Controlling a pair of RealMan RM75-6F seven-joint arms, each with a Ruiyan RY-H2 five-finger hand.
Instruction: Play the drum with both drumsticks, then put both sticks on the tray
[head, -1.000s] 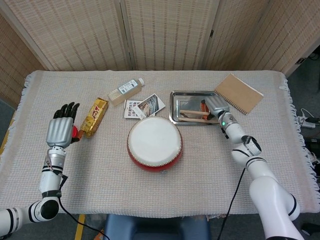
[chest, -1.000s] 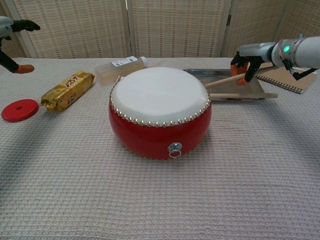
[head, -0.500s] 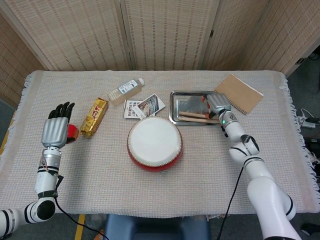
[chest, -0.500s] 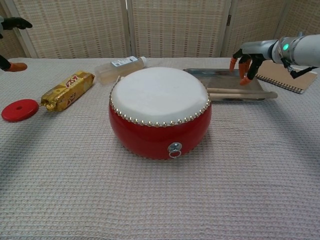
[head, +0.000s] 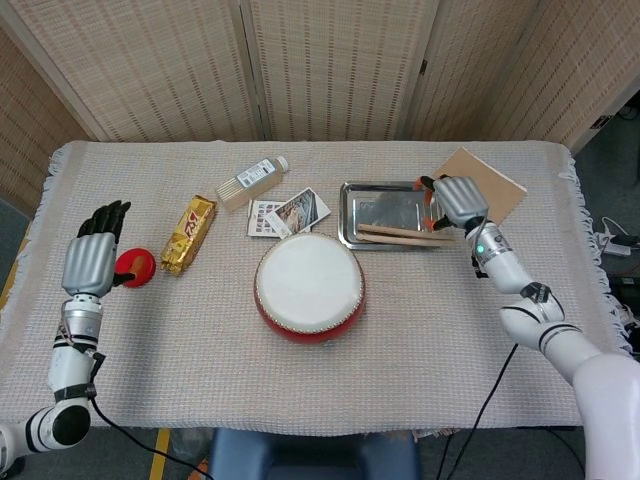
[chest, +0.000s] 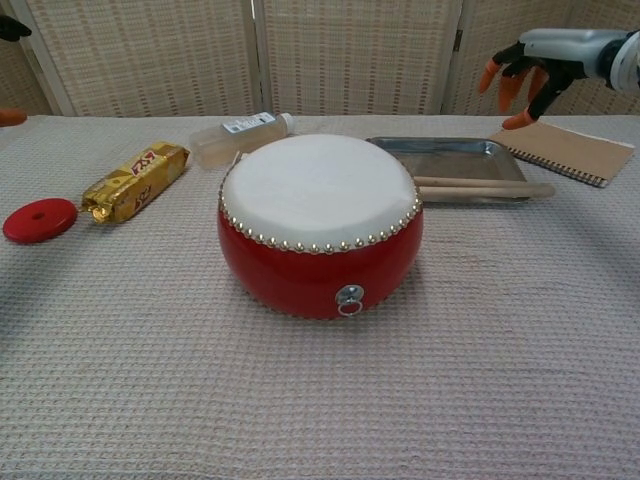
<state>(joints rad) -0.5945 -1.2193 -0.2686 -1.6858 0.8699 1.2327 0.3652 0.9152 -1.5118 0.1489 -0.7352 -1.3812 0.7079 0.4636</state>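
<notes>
A red drum (head: 309, 287) (chest: 320, 222) with a white skin stands in the middle of the table. Both wooden drumsticks (head: 400, 233) (chest: 480, 187) lie side by side on the metal tray (head: 372, 207) (chest: 440, 148) behind it to the right. My right hand (head: 458, 201) (chest: 545, 52) hovers open over the tray's right edge, fingers spread, holding nothing. My left hand (head: 90, 258) is open at the far left, beside a red disc (head: 132, 267) (chest: 38, 219); the chest view shows only its fingertips at the left border.
A gold snack bar (head: 188, 234) (chest: 135, 181), a clear bottle (head: 251, 181) (chest: 238, 136) and some cards (head: 290, 212) lie left of the tray. A brown notebook (head: 490, 180) (chest: 565, 152) sits at the right, behind my right hand.
My right hand let go of a drumstick onto the tray, then rose and drew back to the right. My left hand moved further left, away from the snack bar.
</notes>
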